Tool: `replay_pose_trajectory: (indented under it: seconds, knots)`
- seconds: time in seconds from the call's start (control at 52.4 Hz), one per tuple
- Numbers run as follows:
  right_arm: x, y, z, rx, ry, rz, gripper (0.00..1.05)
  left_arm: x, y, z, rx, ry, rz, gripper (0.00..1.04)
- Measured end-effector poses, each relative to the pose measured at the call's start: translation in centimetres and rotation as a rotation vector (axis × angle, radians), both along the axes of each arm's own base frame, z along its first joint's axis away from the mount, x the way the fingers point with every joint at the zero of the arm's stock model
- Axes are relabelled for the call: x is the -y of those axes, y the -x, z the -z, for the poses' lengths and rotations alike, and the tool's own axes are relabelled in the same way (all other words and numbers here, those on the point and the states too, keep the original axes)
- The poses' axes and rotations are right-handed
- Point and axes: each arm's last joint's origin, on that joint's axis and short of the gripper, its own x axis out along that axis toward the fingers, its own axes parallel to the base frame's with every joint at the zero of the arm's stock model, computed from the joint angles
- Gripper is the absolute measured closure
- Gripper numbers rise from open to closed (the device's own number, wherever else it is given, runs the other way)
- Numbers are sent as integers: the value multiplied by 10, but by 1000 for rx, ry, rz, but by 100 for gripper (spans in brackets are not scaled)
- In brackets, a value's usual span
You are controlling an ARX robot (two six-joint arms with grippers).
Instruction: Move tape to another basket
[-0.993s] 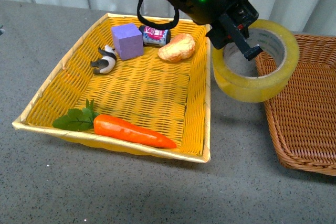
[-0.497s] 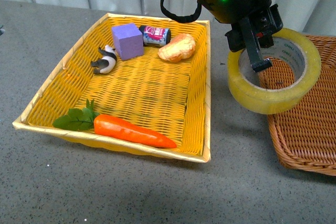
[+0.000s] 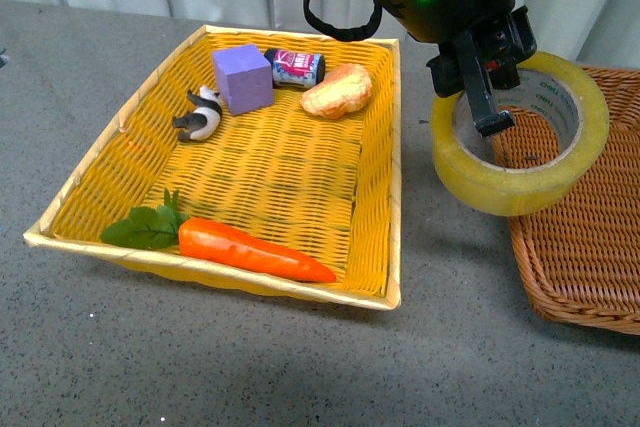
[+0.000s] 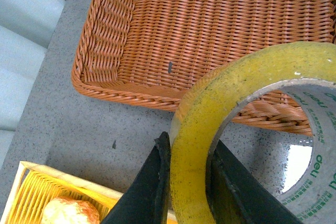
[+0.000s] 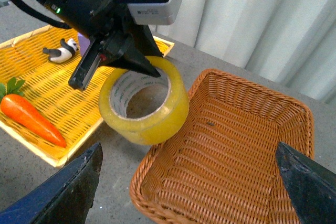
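Note:
The tape (image 3: 470, 182), a wide yellowish roll with a white core, hangs in the air over the strip of table between the two trays, its right side above the left rim of the brown wicker basket (image 3: 530, 277). My left gripper (image 3: 478, 112) is shut on the roll's wall, one finger inside the ring and one outside. In the left wrist view the black fingers (image 4: 157, 182) pinch the tape (image 4: 236, 82) with the basket (image 4: 105, 45) beyond. My right gripper (image 5: 186, 182) is open above the basket (image 5: 157, 203), with the tape (image 5: 157, 119) off to its side.
The yellow woven tray (image 3: 395, 177) at left holds a carrot (image 3: 250, 250), a purple cube (image 3: 242, 77), a panda figure (image 3: 200, 112), a bread roll (image 3: 338, 89) and a small bottle (image 3: 295, 67). A pale curtain hangs behind the grey table.
Earlier the left gripper carried the tape to the right, from beside the yellow tray's rim to the brown basket's left edge. In the last half second it barely moved.

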Motion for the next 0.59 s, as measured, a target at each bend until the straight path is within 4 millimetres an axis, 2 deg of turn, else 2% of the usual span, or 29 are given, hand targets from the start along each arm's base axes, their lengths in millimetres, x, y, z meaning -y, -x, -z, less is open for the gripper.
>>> replay_pose_trajectory:
  seconds: [0.21, 0.382, 0.592]
  knots:
    - [-1, -44, -1, -222, -73, 102, 9, 0, 0, 0, 0, 0, 0, 88]
    - [-10, -77, -1, -292, -105, 126, 9, 0, 0, 0, 1, -1, 0, 88]
    - [-14, -108, 1, -320, -126, 162, 9, 0, 0, 0, 0, 0, 0, 88]
